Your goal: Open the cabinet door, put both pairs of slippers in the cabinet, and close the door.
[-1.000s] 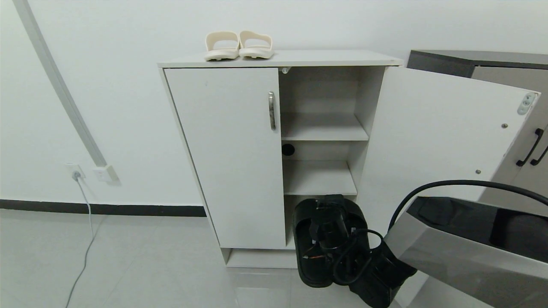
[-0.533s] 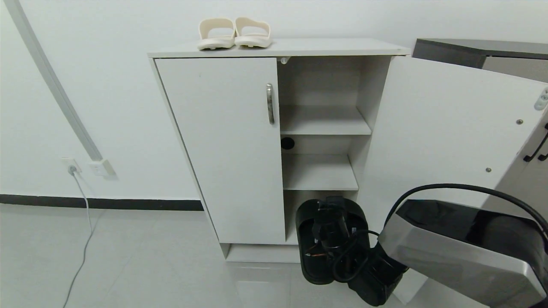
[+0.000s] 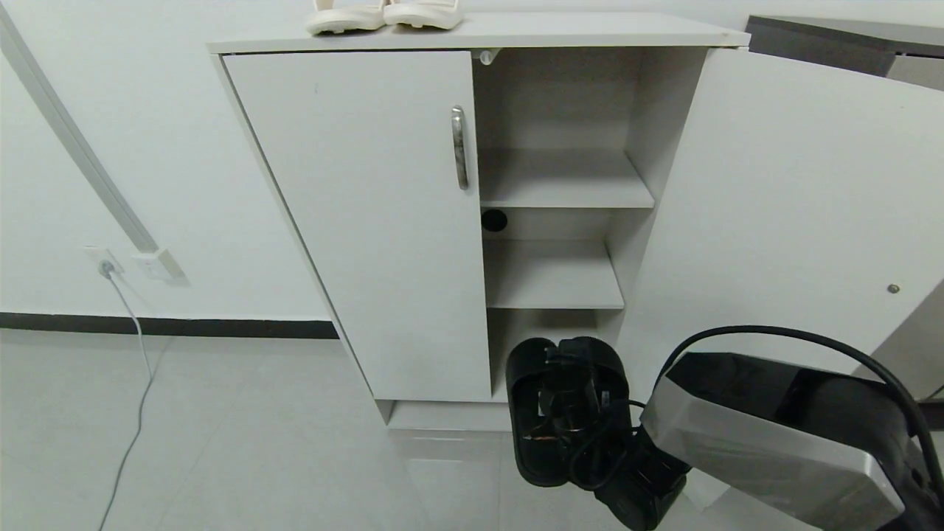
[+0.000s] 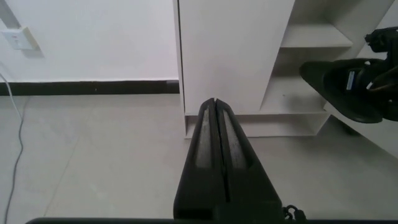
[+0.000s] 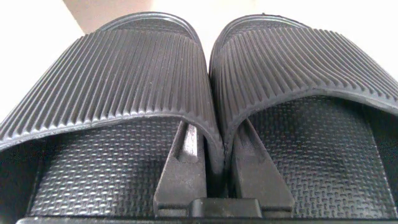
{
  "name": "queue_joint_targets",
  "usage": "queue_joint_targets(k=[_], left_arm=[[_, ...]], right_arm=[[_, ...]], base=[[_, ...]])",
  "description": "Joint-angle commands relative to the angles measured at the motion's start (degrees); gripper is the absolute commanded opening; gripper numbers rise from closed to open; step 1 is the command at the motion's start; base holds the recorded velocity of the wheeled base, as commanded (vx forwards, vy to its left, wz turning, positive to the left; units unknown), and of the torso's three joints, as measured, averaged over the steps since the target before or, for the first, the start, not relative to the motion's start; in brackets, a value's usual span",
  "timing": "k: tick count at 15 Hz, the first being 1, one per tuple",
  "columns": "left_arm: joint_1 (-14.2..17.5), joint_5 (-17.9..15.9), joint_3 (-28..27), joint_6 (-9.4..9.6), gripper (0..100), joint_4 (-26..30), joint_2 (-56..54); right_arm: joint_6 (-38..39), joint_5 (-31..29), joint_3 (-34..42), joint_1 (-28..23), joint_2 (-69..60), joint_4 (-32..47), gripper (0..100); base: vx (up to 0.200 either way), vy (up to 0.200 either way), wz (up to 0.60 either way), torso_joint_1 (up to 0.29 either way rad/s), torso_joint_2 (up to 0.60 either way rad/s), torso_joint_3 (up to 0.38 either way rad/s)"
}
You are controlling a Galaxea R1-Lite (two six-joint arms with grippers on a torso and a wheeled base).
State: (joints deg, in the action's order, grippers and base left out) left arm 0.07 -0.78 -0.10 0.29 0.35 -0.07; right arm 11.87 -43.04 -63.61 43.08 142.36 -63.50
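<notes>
At nine o'clock in the head view, a wall socket [image 3: 103, 264] drops a grey cable [image 3: 136, 354] to the floor [image 3: 221, 442]. Toward twelve, the cream slippers [image 3: 383, 15] sit atop the cabinet [image 3: 590, 29], whose left door [image 3: 354, 221] is shut. The left tool [image 4: 214, 134] hangs over the floor, fingers pressed together. At five o'clock the black slippers [image 3: 527, 435] are held before the lowest compartment (right door [image 3: 796, 199] swung wide), the right tool [image 5: 214, 163] clamped on their adjoining straps.
</notes>
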Motion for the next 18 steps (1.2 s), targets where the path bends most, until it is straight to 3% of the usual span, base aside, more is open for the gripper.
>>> queue_joint_targets(k=[1,2,3,11,18], left_arm=[[0.0,0.1,0.0,-0.03,0,0.0,0.1],[0.0,0.1,0.0,-0.12,0,0.0,0.1],[0.0,0.2,0.0,-0.12,0,0.0,0.1],[0.0,0.2,0.0,-0.29,0,0.0,0.1],[0.0,0.1,0.0,-0.29,0,0.0,0.1]], right_arm=[[-6.1,0.2,0.9,-0.6,3.4,-10.3,0],[-10.2,0.3,0.9,-1.3,4.5,-16.7,0],[-11.7,0.3,0.9,-1.8,4.8,-18.1,0],[-12.4,0.2,0.9,-1.9,3.4,-19.0,0],[-12.4,0.2,0.9,-1.9,3.1,-19.0,0]], base=[[0.0,0.0,0.0,0.0,0.0,0.0],[0.0,0.0,0.0,0.0,0.0,0.0],[0.0,0.0,0.0,0.0,0.0,0.0],[0.0,0.0,0.0,0.0,0.0,0.0],[0.2,0.0,0.0,0.002,0.0,0.003]])
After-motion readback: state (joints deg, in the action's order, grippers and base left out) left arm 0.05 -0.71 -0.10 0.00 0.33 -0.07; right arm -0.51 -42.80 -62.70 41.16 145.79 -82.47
